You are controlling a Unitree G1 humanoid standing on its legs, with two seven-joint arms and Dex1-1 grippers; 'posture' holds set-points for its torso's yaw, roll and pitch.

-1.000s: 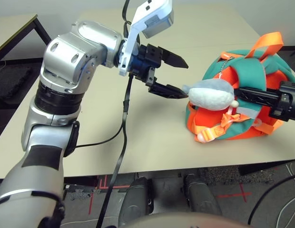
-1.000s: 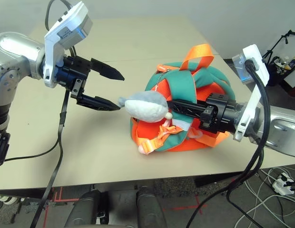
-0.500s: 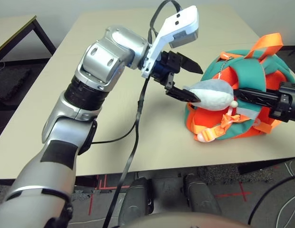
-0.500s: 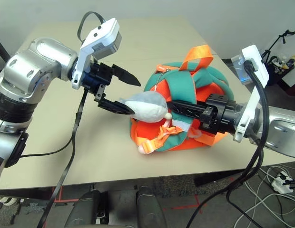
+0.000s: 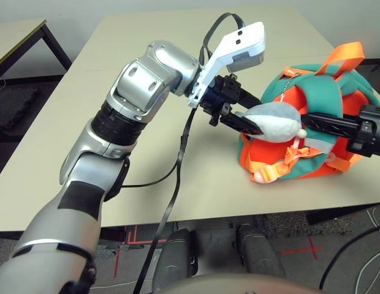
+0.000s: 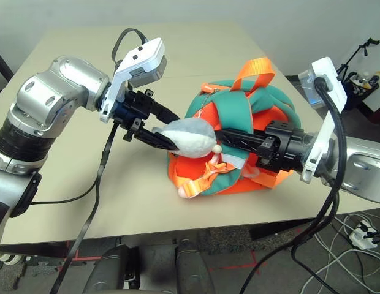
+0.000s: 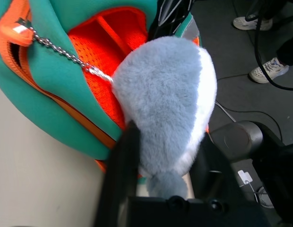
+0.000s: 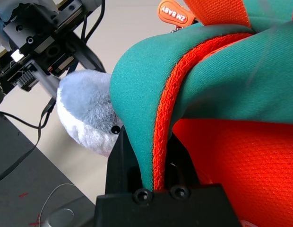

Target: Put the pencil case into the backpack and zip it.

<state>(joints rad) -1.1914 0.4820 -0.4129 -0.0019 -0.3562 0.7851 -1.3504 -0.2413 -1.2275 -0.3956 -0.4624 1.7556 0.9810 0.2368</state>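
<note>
Backpack: the teal and orange backpack (image 5: 312,131) sits on the beige table (image 5: 147,159) at about 3 o'clock in the head view, straps up.
Plush charm: the grey and white plush charm (image 5: 274,120) hangs on a small chain against the backpack's 9 o'clock side.
Left gripper: the left gripper (image 7: 158,168) reaches in from 9 o'clock; its two black fingers (image 7: 119,161) lie on either side of the charm's narrow end, still closing and not yet pinching it.
Right gripper: the right gripper (image 8: 145,156) comes in from 3 o'clock, behind the charm, with its fingers pressed together on a fold of the backpack's teal fabric with orange edging.
Backpack relative to grippers: it touches the right gripper and lies just beyond the left fingertips, toward 3 o'clock of them.
Pencil case: it shows in none of the views.
Zip pull: an orange tag (image 8: 176,13) shows above the held fold in the right wrist view.
Change: a second ago the left gripper hung spread at 9 o'clock of the charm, its lower finger only at the charm's tip; it has since moved in and narrowed around the charm. The right gripper and backpack have not shifted.
</note>
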